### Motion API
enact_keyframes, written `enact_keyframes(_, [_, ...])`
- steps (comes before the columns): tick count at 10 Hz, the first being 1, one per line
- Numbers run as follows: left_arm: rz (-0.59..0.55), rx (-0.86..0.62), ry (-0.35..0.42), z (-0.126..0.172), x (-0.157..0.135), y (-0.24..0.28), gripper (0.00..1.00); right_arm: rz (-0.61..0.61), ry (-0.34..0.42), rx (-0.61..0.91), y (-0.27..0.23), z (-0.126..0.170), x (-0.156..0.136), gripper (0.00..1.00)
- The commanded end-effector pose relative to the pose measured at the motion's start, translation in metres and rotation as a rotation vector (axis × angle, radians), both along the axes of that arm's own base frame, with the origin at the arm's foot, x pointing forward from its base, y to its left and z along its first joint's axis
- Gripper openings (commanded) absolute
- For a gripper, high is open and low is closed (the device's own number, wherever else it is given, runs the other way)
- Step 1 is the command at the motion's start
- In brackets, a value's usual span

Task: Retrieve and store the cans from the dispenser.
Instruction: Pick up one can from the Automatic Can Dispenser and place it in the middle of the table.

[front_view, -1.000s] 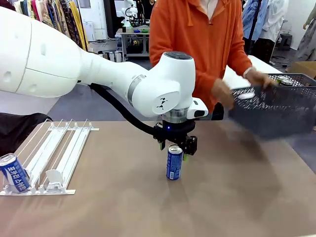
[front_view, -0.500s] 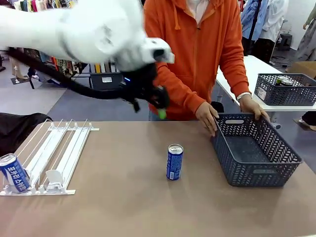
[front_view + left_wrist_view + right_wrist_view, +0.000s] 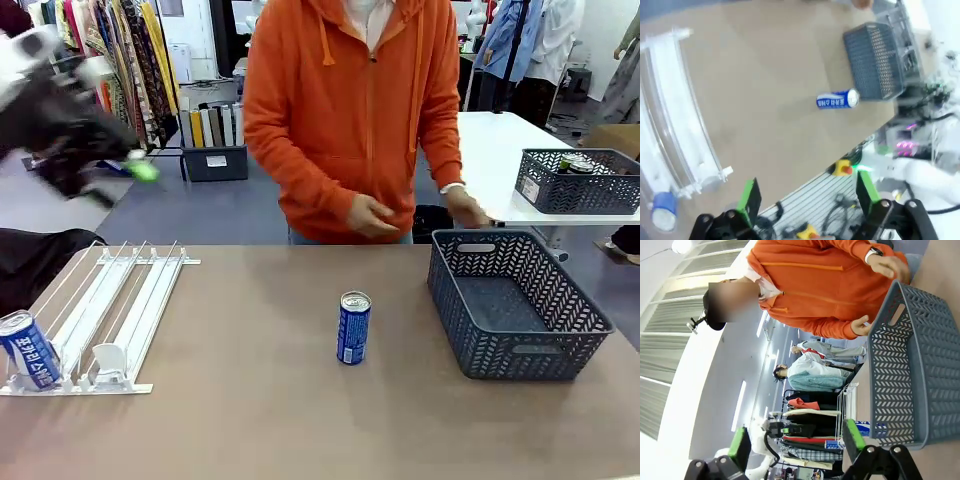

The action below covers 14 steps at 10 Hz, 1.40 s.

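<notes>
Since the left claw [image 3: 806,177] hangs fully open and empty, high off the surface [image 3: 250,420], the step in hand appears to be drawing back from the can just set down; still to be fetched is the blue can [image 3: 28,350] lodged at the front lip of the dispenser [image 3: 155,290]. Recommended: descend from above, straddle the can squarely, clear the rails. A second can [image 3: 354,327] stands upright mid-surface, near the basket [image 3: 520,355] but apart from it. Right claw [image 3: 796,425]: wide open, nothing held.

Blue can [image 3: 353,330], grey herringbone-pattern basket [image 3: 520,352]

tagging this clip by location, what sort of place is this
Likely a lab staged like a shop: clothes racks behind, a retail-style dispenser on the table, a basket on a white side table.
</notes>
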<state>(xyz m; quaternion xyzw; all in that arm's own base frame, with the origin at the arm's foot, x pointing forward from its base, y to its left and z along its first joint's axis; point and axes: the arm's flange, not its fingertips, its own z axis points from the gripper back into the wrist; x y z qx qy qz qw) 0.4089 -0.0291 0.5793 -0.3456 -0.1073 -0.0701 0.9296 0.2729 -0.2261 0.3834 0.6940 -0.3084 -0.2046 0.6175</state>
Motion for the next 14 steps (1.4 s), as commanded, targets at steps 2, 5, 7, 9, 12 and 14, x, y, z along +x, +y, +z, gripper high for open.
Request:
enact_keyframes(2, [0.299,-0.352,0.08,-0.091,-0.042,0.126,1.0,0.011,0.008,0.008,0.0,0.005,-0.002,1.0])
enact_keyframes(5, [0.379,-0.53,0.14,-0.135,-0.053,0.156,1.0,0.011,0.008,0.008,0.0,0.005,-0.002,1.0])
enact_keyframes(7, [0.366,-0.423,0.138,-0.128,-0.066,0.169,1.0,0.011,0.008,0.008,0.0,0.005,-0.002,1.0])
enact_keyframes(9, [0.366,-0.423,0.138,-0.128,-0.066,0.169,1.0,0.011,0.008,0.008,0.0,0.005,-0.002,1.0])
enact_keyframes(12, [0.366,-0.423,0.138,-0.128,-0.066,0.169,1.0,0.011,0.008,0.008,0.0,0.005,-0.002,1.0])
enact_keyframes(14, [0.366,-0.423,0.138,-0.128,-0.066,0.169,1.0,0.011,0.008,0.008,0.0,0.005,-0.002,1.0])
